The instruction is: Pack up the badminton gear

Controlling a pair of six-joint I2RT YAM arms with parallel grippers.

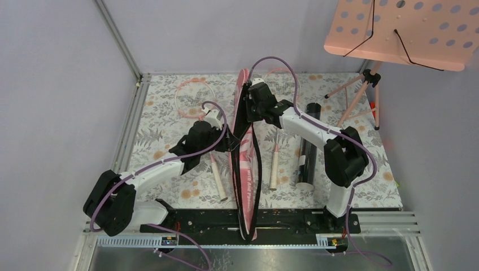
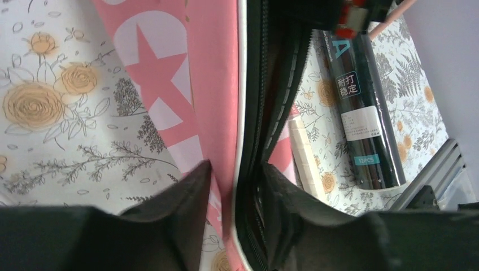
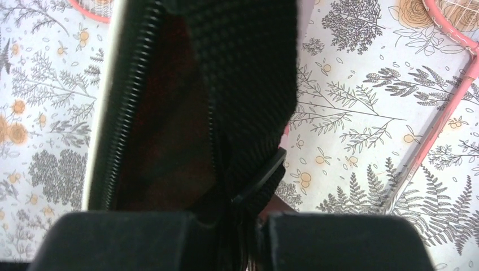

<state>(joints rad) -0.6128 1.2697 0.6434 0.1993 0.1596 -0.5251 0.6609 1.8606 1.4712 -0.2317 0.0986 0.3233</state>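
From above, the pink racket-shaped fabric cover with black zip edging (image 1: 247, 169) stands on its edge between the two claws, probably propped that way so its mouth gapes for loading. The left claw (image 1: 227, 142) sits against the cover's flank, and the right claw (image 1: 247, 108) meets its rim farther from the arm bases. Two thin pink-framed rackets with white handles lie flat outside the cover. One (image 1: 217, 175) is just beside the left claw, the other (image 1: 274, 164) is near the right claw's arm, and the long black tube (image 1: 307, 152) lies beyond that. Nothing is packed yet.

In the left wrist view, that claw's fingers (image 2: 181, 197) stand partly apart, straddling the cover's pink panel and white piping. The black zip (image 2: 282, 96) runs ahead of the right-hand finger. Whether the pads actually press the fabric cannot be told; it looks like a loose straddle that only steadies the wall.

In the right wrist view, the fingers are nearly closed, pinching the black woven strap (image 3: 248, 73) that rises just ahead of the tips. This likely serves to lift that side. Open zip teeth (image 3: 121, 101) run to the claw's left, and a racket's frame (image 3: 446, 113) lies to its right.
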